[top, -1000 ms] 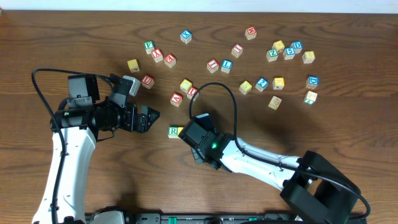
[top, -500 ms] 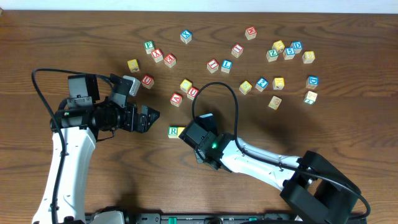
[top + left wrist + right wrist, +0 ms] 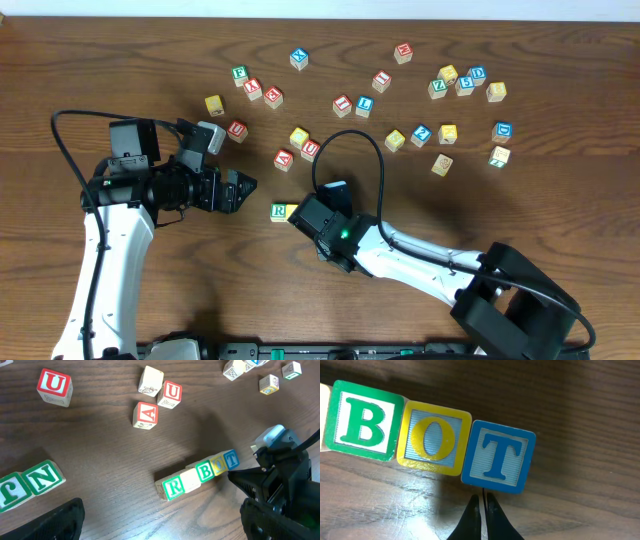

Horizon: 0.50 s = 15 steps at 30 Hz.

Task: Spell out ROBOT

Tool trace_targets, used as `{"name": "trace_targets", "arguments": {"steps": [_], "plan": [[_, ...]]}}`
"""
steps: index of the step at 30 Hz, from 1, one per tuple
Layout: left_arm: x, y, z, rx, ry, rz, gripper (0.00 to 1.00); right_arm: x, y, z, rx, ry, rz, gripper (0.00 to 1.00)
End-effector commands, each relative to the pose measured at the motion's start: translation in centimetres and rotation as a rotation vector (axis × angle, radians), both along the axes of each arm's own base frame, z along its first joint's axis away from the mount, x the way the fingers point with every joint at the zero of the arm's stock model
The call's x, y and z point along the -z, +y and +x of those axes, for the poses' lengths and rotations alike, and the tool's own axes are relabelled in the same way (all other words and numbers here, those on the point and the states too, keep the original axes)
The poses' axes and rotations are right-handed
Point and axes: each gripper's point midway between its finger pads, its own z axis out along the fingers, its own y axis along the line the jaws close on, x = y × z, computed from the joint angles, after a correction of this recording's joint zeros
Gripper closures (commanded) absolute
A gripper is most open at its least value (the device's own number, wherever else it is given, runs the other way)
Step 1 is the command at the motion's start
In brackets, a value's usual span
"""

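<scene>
Resting at 9 o'clock over the dark wooden table (image 3: 560, 230), the left claw (image 3: 243, 189) stands with its jaws spread wide and holds nothing; it has not shifted in the last second.

Just past it, a little toward 7 o'clock from the table's centre, lies the task's row of five touching cubes. From left to right they are the green-faced wooden R cube (image 3: 173, 487); a yellow-topped wooden cube (image 3: 190, 480) whose upward face shows no letter that can be read; the green-faced wooden B cube (image 3: 364, 422); the yellow-faced wooden O cube (image 3: 434, 438); and the blue-faced wooden T cube (image 3: 498, 457). None of them has moved in that second.

The right claw (image 3: 481, 510) is pinched fully closed on nothing, its tips at 6 o'clock of the T cube, just beside its lower edge; whether they touch cannot be told. Its wrist has drifted slightly toward 5 o'clock, away from the row. This looks like backing off after tidying the T; the word seems nearly spelled, though the second cube may still need turning to show an O.

Other writing: a green-faced wooden N cube (image 3: 47, 476) at 8 o'clock in the left wrist view; a red-lettered wooden A cube (image 3: 146, 414) and a red-lettered wooden U cube (image 3: 171, 392) toward 12 o'clock. No brands are visible.
</scene>
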Motion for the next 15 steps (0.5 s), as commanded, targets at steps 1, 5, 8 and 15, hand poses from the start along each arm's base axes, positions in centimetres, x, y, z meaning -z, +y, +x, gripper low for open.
{"name": "trace_targets", "arguments": {"steps": [1,5,8,15], "plan": [[-0.5,0.16,0.23,0.002,-0.021,0.005,0.02,-0.23,-0.27,0.41,0.02,-0.039,-0.019,0.99],[-0.5,0.16,0.23,0.002,-0.021,0.005,0.02,-0.23,-0.27,0.41,0.02,-0.039,-0.02,0.99],[-0.5,0.16,0.23,0.002,-0.021,0.005,0.02,-0.24,-0.27,0.44,0.02,-0.04,-0.019,0.99],[-0.5,0.16,0.23,0.002,-0.021,0.005,0.02,-0.29,-0.22,0.54,0.021,-0.046,-0.017,0.99]]}}
